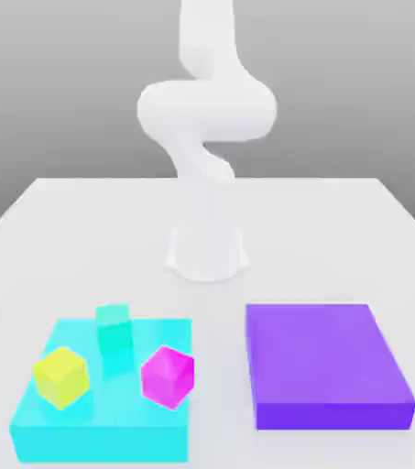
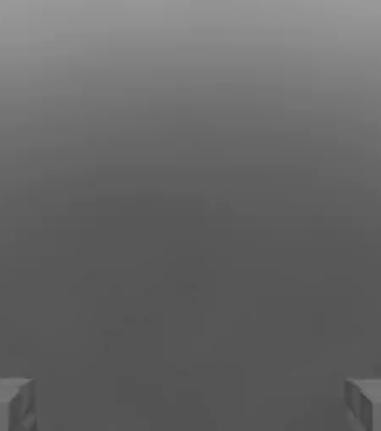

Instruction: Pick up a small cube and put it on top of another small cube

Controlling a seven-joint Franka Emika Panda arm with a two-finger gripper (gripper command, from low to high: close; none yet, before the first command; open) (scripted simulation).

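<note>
Exterior view, nearest edge first: a flat cyan slab (image 1: 101, 430) lies toward that view's left, smooth and slightly translucent, with square corners. Three small cubes rest on it, apart from one another: a yellow cube (image 1: 61, 376) nearest, a magenta cube (image 1: 168, 375) beside it toward the right, and a teal cube (image 1: 114, 328) at the slab's far edge. The yellow and magenta cubes sit corner-on, the teal one nearly square to the view, all matte and unmarked. A purple slab (image 1: 325, 366) lies well apart to the right, opaque and bare. Both slabs rest on a pale grey table (image 1: 82, 238), plain and unpatterned. Beyond them stands my white arm (image 1: 206, 137), rounded and glossy, against a flat grey backdrop. Hand view: my pincer (image 2: 190, 404) is released, fingertips (image 2: 4, 404) spread wide, grasping nothing.
</note>
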